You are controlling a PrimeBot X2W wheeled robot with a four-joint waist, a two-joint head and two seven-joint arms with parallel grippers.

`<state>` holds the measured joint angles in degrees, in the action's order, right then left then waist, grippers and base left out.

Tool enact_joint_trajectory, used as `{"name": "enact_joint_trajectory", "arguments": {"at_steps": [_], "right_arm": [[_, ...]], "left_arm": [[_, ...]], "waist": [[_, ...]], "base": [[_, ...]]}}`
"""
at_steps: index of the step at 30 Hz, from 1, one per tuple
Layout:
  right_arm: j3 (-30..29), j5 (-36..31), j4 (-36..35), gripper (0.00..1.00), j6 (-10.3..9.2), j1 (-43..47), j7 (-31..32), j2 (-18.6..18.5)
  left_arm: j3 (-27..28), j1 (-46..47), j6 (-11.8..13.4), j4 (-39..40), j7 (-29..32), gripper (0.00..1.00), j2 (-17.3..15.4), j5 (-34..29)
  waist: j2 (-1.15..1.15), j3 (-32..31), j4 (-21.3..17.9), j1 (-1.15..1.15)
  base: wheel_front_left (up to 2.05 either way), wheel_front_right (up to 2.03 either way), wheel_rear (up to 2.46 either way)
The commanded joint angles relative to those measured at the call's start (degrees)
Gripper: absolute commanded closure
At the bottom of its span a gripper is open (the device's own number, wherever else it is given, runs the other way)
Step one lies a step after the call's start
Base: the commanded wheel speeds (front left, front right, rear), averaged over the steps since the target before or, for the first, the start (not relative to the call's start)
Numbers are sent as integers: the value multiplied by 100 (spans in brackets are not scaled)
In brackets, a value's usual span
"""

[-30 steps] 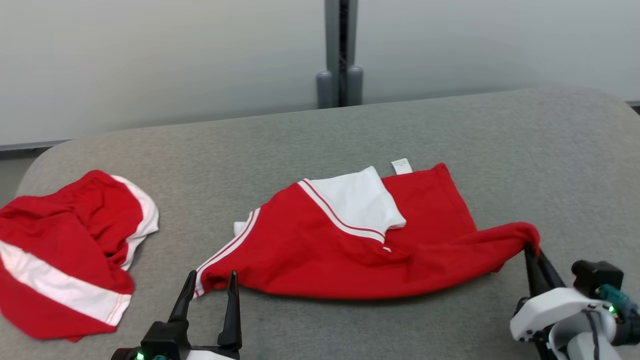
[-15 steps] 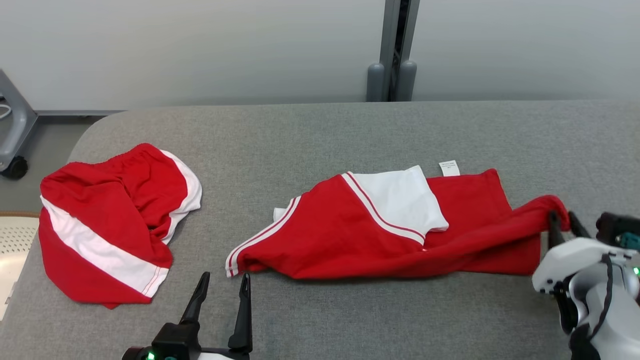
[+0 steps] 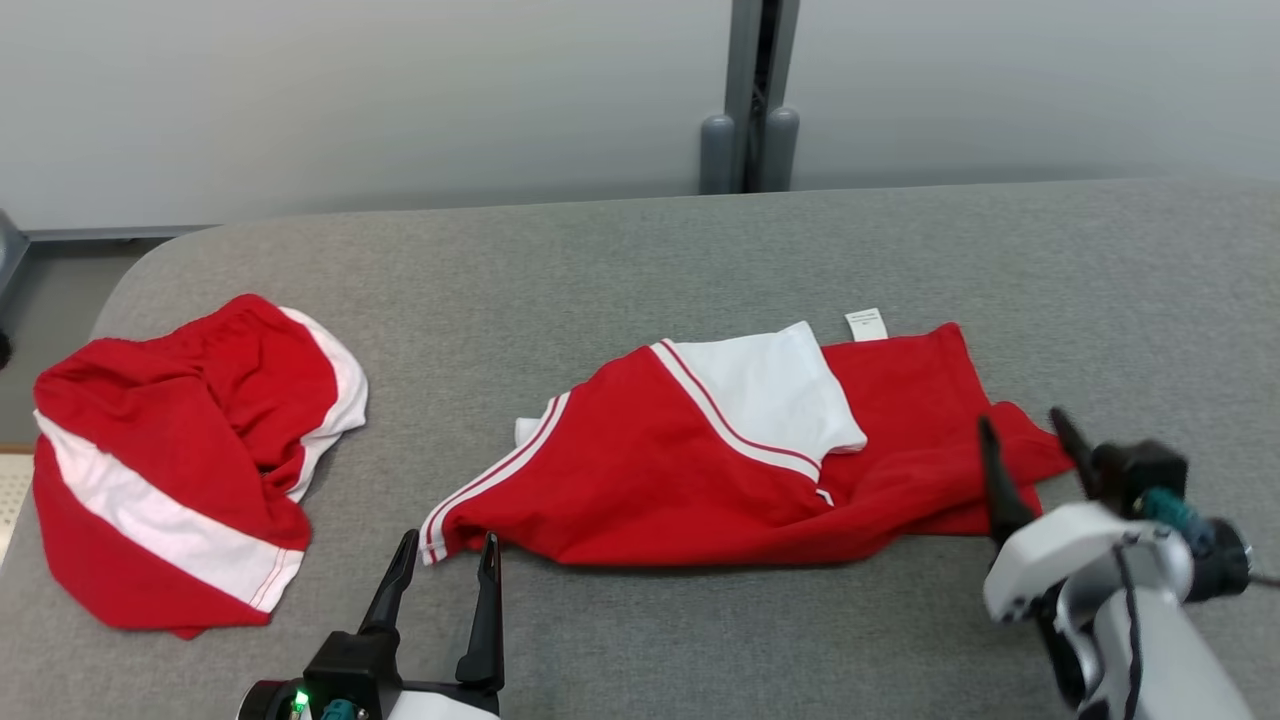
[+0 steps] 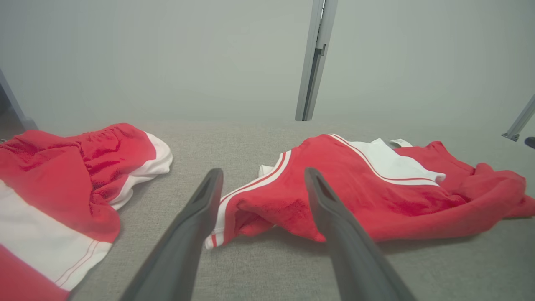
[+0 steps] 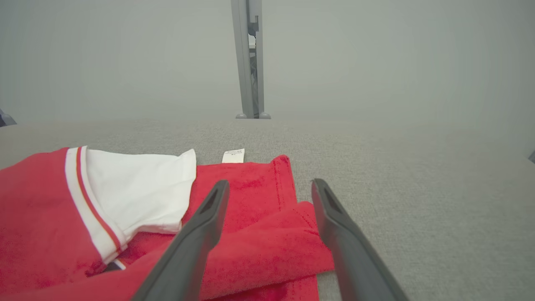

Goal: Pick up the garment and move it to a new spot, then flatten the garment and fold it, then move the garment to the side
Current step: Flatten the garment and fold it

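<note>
A second red-and-white garment [image 3: 180, 460] lies crumpled at the grey table's [image 3: 640, 260] left edge. At the near edge, the left gripper [image 3: 449, 540], fingers spread, hovers by the striped corner of the garment [image 3: 700, 470], which lies mid-table. The right gripper [image 3: 1020, 420], fingers apart, straddles its right end, perhaps touching it.

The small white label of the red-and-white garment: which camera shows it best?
Right wrist view: the small white label lies nearest, whole. Head view shows it smaller; left wrist view, a far sliver.
</note>
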<state>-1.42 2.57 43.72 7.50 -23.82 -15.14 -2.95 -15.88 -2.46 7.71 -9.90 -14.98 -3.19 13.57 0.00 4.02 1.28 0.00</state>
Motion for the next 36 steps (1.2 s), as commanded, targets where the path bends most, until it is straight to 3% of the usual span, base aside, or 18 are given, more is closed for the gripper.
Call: {"name": "enact_joint_trajectory", "arguments": {"at_steps": [1,5,10,16,24,36], "right_arm": [[75,68,-96,0,-1,163,-7,-8],[765,605,-759,0,-1,834,-8,-15],[1047,986,-1405,0,-1,1442,-8,-11],[980,1203,-2142,0,-1,1951,-8,-12],[870,1010,-2825,0,-1,2451,-8,-11],[867,1063,-3053,0,-1,2773,-8,-10]], "left_arm": [[26,13,4,4,-21,0,-24,-41],[69,-28,3,13,-21,0,-20,-46],[86,-38,-17,31,-21,0,-19,-56],[122,-146,31,54,-21,0,-7,-13],[123,-208,24,16,-20,0,5,17],[154,-300,-15,-48,-21,0,12,-11]], "waist": [[0,-35,-80,0],[0,-107,-252,0],[0,-207,-398,0],[0,-342,-479,0],[0,-452,-522,0],[0,-547,-540,0]], "base": [[0,0,0],[0,0,0],[0,0,0],[0,0,0],[0,0,0],[0,0,0]]}}
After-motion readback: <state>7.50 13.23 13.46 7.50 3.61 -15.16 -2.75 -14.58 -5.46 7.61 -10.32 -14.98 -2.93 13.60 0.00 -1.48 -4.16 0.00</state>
